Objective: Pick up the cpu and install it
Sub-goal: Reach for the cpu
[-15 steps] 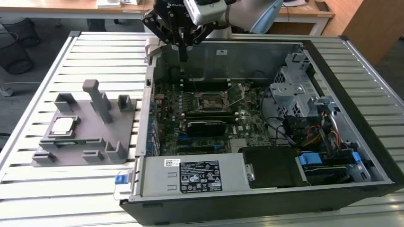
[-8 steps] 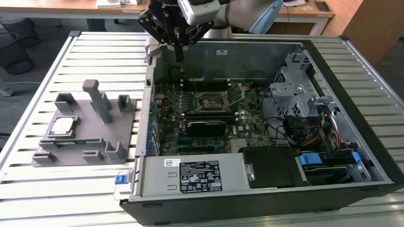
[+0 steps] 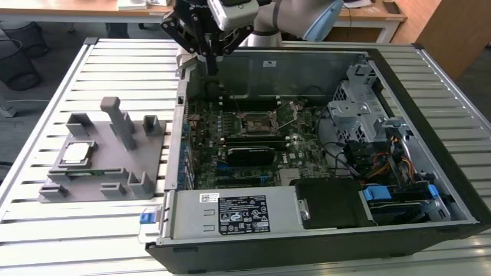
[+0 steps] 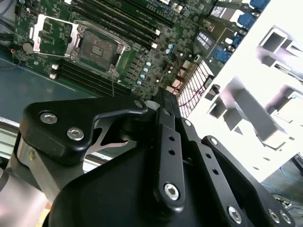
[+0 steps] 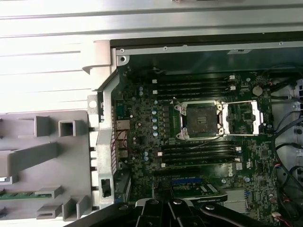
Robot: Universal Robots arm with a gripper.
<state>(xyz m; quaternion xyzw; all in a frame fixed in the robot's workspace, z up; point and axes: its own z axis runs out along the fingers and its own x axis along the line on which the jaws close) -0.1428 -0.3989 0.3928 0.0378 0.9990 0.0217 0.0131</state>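
The cpu [image 3: 75, 152], a small square chip with a pale metal top, lies flat on the grey plastic fixture [image 3: 107, 175] at the exterior view's left. My gripper [image 3: 210, 68] hangs over the far left corner of the open computer case, well away from the chip, its fingers shut with nothing between them. In the second wrist view the gripper [image 4: 161, 98] points down toward the green motherboard [image 4: 142, 56]. The metal-framed socket [image 3: 257, 122] [image 4: 97, 45] [image 5: 201, 118] stands open, its lid [image 5: 241, 116] folded aside.
The black case [image 3: 322, 253] lies on a slatted white table [image 3: 115, 69]. A power supply [image 3: 230, 214], a drive cage [image 3: 357, 109] and cables [image 3: 383, 167] crowd its near and right parts. A thin green memory stick [image 3: 77, 174] [image 5: 16, 194] sits in the fixture.
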